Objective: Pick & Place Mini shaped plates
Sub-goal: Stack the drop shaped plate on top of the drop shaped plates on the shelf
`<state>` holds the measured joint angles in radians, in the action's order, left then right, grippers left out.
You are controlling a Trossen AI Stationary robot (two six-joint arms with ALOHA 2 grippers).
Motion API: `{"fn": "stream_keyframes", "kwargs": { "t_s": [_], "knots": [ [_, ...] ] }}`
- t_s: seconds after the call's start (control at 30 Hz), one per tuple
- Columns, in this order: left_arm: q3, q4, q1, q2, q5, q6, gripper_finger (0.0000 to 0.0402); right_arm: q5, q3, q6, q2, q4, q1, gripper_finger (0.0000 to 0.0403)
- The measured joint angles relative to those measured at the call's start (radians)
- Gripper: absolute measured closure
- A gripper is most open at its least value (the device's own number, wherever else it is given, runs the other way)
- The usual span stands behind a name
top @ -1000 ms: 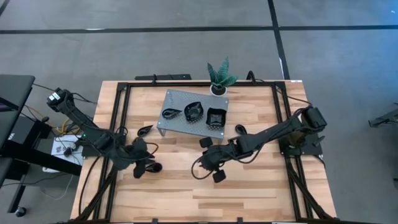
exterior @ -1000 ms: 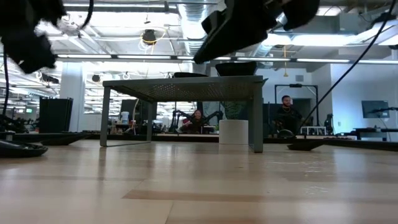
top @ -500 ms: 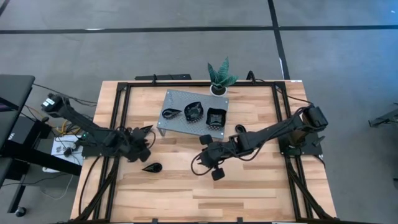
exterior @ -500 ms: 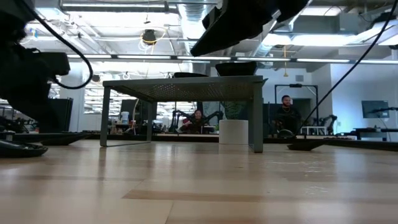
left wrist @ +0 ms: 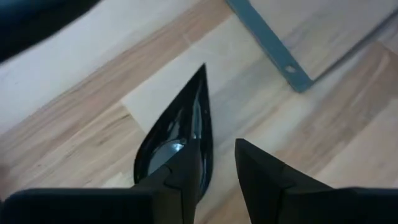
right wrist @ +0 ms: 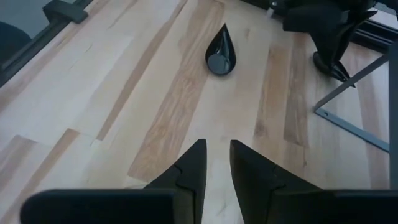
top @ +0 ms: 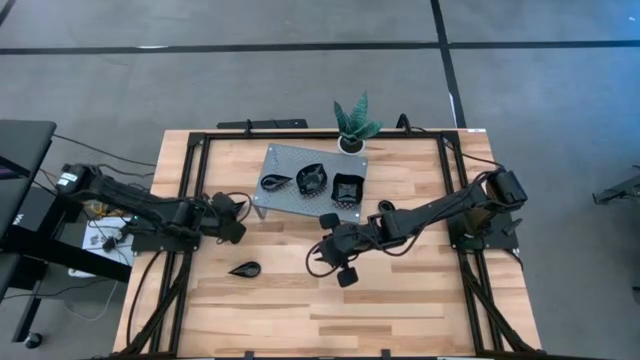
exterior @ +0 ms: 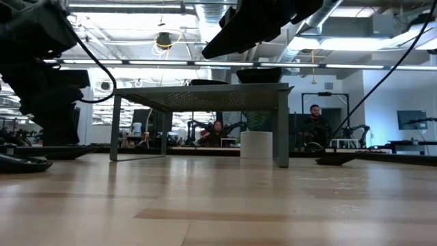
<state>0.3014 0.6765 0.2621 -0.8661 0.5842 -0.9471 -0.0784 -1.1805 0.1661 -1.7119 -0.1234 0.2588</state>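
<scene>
A glossy black leaf-shaped mini plate [left wrist: 177, 127] lies flat on the wooden table beside the grey stand's left leg [left wrist: 283, 62]. My left gripper [left wrist: 214, 149] is open, low over this plate's near end; in the high view it [top: 234, 220] covers the plate. A teardrop-shaped plate [top: 244, 269] lies flat on the table nearer the front and also shows in the right wrist view [right wrist: 221, 53]. Three more black plates [top: 311, 179] rest on top of the stand [top: 285, 160]. My right gripper [top: 330, 250] hangs open and holds nothing above the table's middle [right wrist: 217, 146]. My left gripper slants down at the leaf-shaped plate's broad end [left wrist: 155, 158]. One finger [left wrist: 183, 177] stands over the plate's hollow and the other [left wrist: 261, 174] outside its rim. That finger hides the spot, so I cannot tell whether it touches the plate.
A small green potted plant [top: 352, 125] stands behind the stand at the far edge. Another black plate [top: 386, 207] lies on the table right of the stand. Black frame rails [top: 190, 200] run along the table's sides. Bare wood stretches along the near half [top: 400, 310].
My left gripper has swung away from the teardrop plate toward the table's far edge, sinking and tipping downward until it reached the leaf-shaped plate by the stand. The teardrop plate stays flat on the table where the gripper was.
</scene>
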Motion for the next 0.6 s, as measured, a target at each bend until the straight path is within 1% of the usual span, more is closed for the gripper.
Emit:
{"fn": "stream_keyframes", "kwargs": {
  "t_s": [0.07,0.23,0.47,0.53,0.6],
  "knots": [
    [-0.014,-0.001,-0.014,0.0,-0.006,-0.007,0.0298,0.0,0.0,0.0,0.0,-0.001,0.0,0.0337],
    [-0.077,-0.034,-0.027,-0.001,-0.063,-0.026,0.0298,0.0,0.0,0.0,0.0,-0.003,0.001,0.0337],
    [-0.1,-0.072,-0.027,0.0,-0.049,-0.026,0.0299,0.0,0.0,0.0,0.0,-0.003,0.0,0.0337],
    [-0.1,-0.073,-0.027,0.0,-0.049,-0.023,0.0305,0.0,0.0,0.0,0.0,-0.003,0.0,0.0337],
    [-0.1,-0.077,-0.027,0.0,-0.05,-0.012,0.0321,0.0,0.0,0.0,0.0,-0.003,0.0,0.0337]
  ]
}}
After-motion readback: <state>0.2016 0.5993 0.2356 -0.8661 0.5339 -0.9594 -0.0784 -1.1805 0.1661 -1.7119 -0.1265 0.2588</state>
